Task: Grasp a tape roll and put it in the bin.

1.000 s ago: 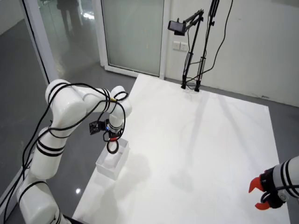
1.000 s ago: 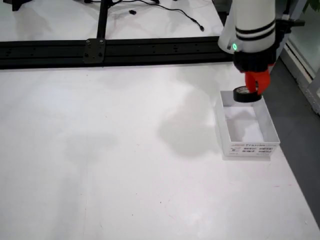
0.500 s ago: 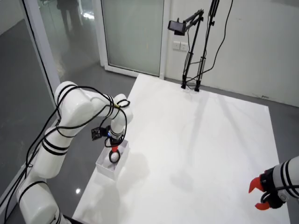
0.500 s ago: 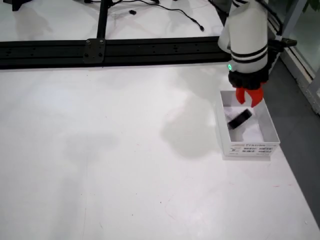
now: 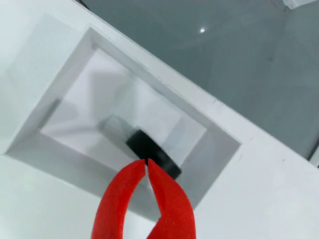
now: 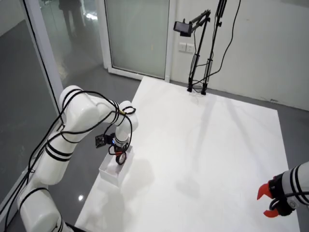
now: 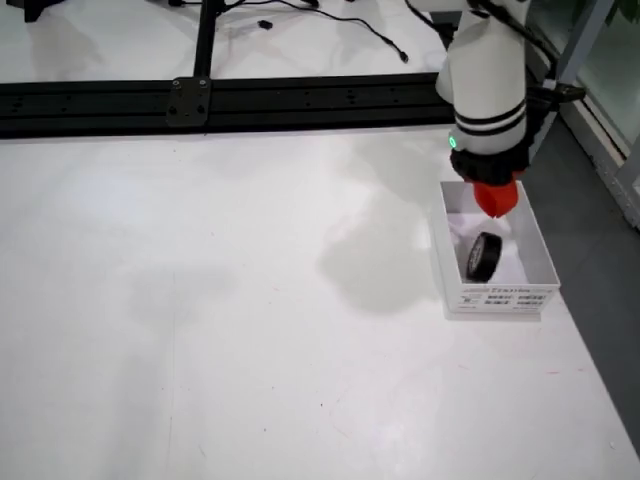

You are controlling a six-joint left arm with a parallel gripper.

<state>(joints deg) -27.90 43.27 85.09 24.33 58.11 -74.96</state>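
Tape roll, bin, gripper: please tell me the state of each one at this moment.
Tape roll: inside the bin, tilted on edge, free of the gripper.
Bin: open-topped, upright on the table, holding only the roll.
Gripper: above the bin, fingertips nearly together, holding nothing.

Black tape roll [image 7: 483, 257] tilted on edge — inside white bin [image 7: 536, 252]

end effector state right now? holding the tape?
End effector: shut, empty, above the bin. Tape roll is inside the bin, apart from it.
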